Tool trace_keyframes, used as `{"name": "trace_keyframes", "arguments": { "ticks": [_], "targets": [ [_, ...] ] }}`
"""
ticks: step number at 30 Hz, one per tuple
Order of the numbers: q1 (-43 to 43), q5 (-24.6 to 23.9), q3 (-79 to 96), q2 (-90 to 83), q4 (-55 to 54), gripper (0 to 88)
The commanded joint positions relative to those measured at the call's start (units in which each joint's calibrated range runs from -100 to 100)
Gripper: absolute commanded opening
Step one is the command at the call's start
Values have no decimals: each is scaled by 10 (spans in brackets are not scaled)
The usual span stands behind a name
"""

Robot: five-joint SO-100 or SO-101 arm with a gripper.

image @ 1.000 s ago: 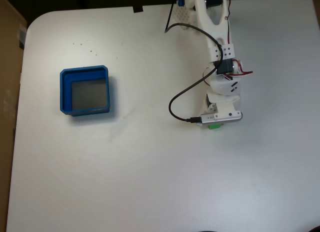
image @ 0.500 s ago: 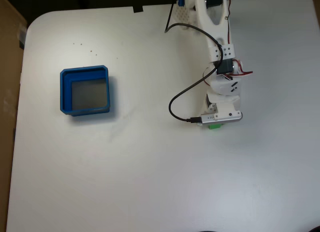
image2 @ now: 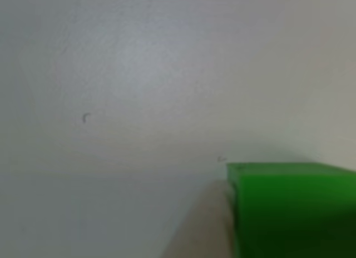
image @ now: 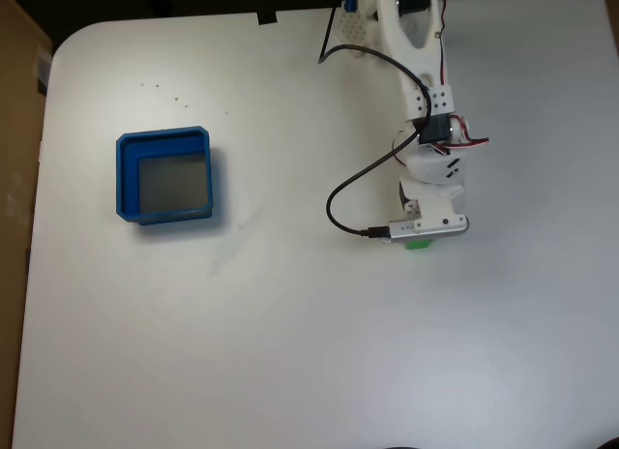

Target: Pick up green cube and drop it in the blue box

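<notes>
Far to the left in the fixed view, the blue box (image: 164,175) sits flat on the white table (image: 290,333), its grey floor bare, well apart from everything else. Moving right across open table, a black cable (image: 338,193) loops down to my wrist camera housing, and my arm (image: 426,101) reaches in from the top edge and bends over the spot where I am working. My pincer (image: 418,238) is down at table height, right at the green cube (image: 417,243), of which a small green edge peeks out from beneath the housing. From above I cannot tell how wide my jaws stand or whether they have closed on it. In the other view, the cube (image2: 292,211) fills the lower right corner, and a pale blurred shape that I take for one of my fingers (image2: 203,227) lies against its left face; the opposite side is out of frame. I judge this cube to be light, rigid and smooth-faced, so it should not deform, but it may slip or twist if pinched near an edge. Flat opposite faces, taken at mid-height with my fingers square to them, look like the safest hold for the carry leftward to the box.
</notes>
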Motion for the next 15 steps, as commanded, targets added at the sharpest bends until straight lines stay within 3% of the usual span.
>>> {"name": "trace_keyframes", "arguments": {
  "ticks": [1,15],
  "targets": [
    [4,1,-29,-12,-6,28],
    [6,1,-28,-26,-5,5]
  ]
}}
